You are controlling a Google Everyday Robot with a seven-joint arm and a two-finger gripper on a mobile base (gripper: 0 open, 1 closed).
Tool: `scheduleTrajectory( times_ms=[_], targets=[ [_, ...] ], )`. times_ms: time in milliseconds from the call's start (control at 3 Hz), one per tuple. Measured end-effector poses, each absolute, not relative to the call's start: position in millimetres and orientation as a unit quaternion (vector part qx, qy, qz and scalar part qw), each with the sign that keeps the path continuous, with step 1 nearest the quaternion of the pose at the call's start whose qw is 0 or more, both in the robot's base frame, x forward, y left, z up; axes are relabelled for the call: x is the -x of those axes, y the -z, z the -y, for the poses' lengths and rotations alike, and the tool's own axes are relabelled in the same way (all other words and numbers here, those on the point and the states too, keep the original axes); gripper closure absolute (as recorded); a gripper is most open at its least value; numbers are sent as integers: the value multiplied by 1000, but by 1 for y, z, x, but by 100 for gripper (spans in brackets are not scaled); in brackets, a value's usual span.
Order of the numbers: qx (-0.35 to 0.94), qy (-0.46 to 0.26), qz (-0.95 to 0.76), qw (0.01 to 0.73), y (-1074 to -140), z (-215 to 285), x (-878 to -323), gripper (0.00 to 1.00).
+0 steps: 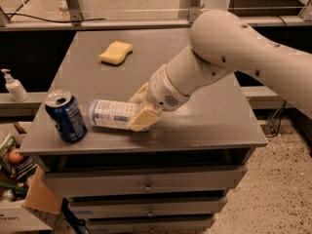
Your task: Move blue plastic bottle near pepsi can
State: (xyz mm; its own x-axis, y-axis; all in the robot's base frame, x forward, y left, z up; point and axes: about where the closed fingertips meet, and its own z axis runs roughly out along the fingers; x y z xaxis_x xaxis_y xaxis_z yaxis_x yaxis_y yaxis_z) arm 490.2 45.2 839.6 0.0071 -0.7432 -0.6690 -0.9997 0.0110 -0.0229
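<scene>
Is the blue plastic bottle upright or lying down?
Lying on its side: the blue plastic bottle stretches along the table, one end by the pepsi can, the gripper opening on the other.

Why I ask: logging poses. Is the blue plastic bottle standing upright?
No, the blue plastic bottle lies on its side beside the pepsi can, the end effector opening on it.
</scene>
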Motion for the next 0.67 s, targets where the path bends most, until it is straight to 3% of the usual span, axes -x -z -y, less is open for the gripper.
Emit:
scheduleTrajectory(
  times_ms=[667],
  targets=[
    [660, -243, -661, 261, -840, -46, -490, 36]
  ],
)
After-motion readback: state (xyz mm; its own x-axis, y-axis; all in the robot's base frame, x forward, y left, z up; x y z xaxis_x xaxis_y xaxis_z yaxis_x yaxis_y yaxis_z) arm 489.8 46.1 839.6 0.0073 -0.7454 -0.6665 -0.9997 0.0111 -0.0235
